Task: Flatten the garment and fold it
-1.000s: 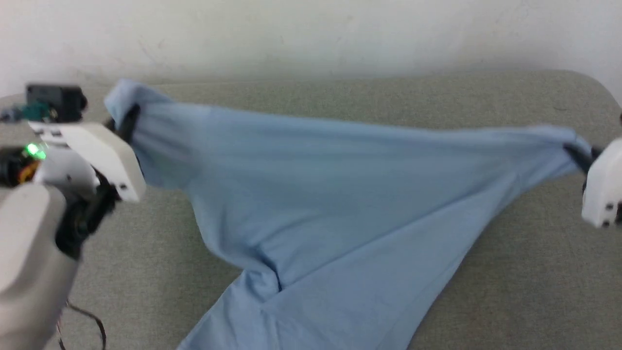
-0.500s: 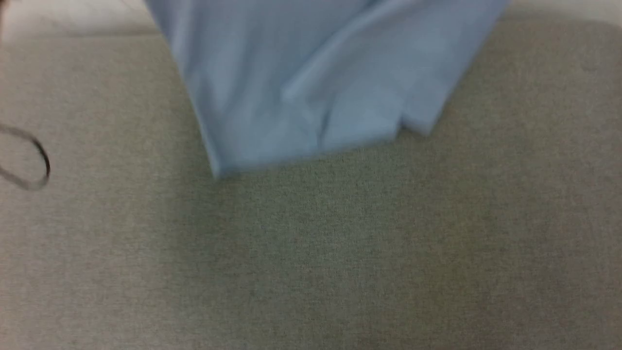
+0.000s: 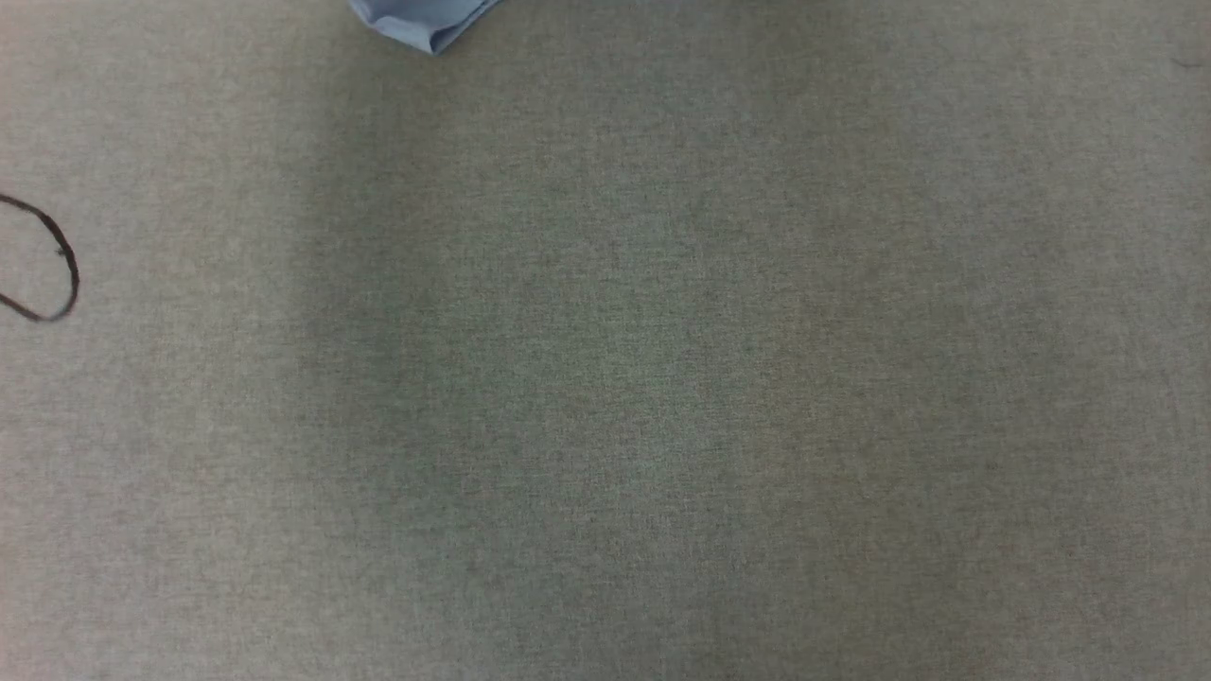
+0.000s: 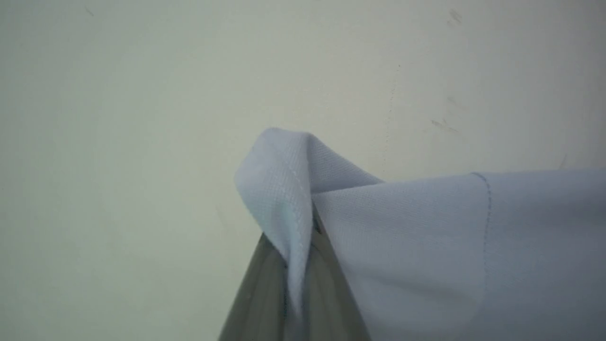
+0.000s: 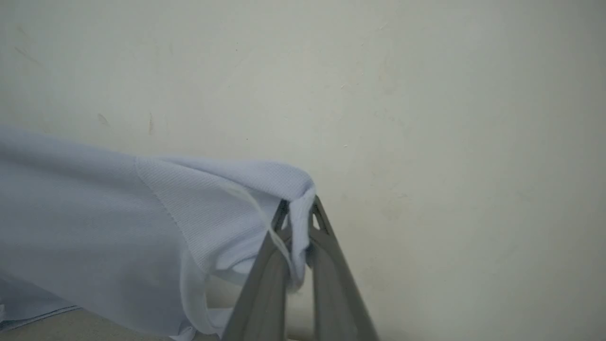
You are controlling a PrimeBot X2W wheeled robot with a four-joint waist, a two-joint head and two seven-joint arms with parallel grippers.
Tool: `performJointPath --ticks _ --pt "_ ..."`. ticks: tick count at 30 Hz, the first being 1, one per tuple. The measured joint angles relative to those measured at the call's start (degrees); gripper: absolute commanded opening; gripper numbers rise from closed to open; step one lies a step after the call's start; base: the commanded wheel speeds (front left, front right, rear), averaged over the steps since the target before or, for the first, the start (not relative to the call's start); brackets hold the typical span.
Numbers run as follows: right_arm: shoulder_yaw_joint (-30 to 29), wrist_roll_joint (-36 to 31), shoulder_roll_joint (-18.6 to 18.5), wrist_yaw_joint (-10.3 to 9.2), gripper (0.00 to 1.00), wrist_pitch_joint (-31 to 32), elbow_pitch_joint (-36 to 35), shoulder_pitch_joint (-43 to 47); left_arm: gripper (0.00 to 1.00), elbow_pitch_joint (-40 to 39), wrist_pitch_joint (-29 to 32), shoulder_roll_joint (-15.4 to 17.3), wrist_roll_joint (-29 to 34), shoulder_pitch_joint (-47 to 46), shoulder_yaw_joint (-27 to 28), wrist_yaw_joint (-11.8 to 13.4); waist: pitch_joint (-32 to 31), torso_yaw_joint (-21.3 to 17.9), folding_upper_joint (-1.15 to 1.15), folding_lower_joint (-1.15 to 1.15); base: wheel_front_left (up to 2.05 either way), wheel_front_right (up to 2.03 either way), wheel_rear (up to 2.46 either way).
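head / garment: only a low corner of the garment (image 3: 426, 24) is showing, hanging toward the desk's (image 3: 605, 378) far edge; cannot tell if it is touching.
head / step: reading this as the lift-and-spread before laying flat. Advice: let that corner land first, then draw toward the near edge so the body is unrolling without bunching.
head / surfaces: the desk is wearing a grey-green woven cover, matte and probably grippy. A thin black cable loop (image 3: 52, 265) is lying at the left edge, well apart from the cloth.
left wrist / grip: the left gripper (image 4: 303, 246) is clamping shut on a folded-over stitched edge, with a pale scuffed wall (image 4: 118, 118) behind.
left wrist / step: hold both sides level and taut to limit sag.
left wrist / texture: fine pique-like knit, soft and draping; a stitched seam is running down the panel.
right wrist / grip: the right gripper (image 5: 297, 227) is pinching shut on a bunched edge; the sheet is falling away to that view's left.
right wrist / step: the pinch is looking narrow, so a fast swing could be pulling the knit free.
right wrist / shape: a ribbed band is curling over the fingertips.
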Motion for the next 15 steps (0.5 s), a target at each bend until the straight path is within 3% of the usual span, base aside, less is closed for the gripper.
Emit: performJointPath --ticks 9,15 --pt "7.89 9.13 1.18 0.0 0.0 -2.46 4.82 10.88 0.0 7.97 -2.25 -5.16 -7.14 11.81 2.15 -3.78 -1.23 0.24 0.0 0.0 0.0 0.0 0.0" --pt "11.74 14.51 -0.9 -0.02 0.0 -3.79 -1.44 25.33 0.0 7.6 -3.72 -6.54 -11.13 26.74 3.6 -5.22 -5.28 0.77 0.0 -0.02 0.0 0.0 0.0"
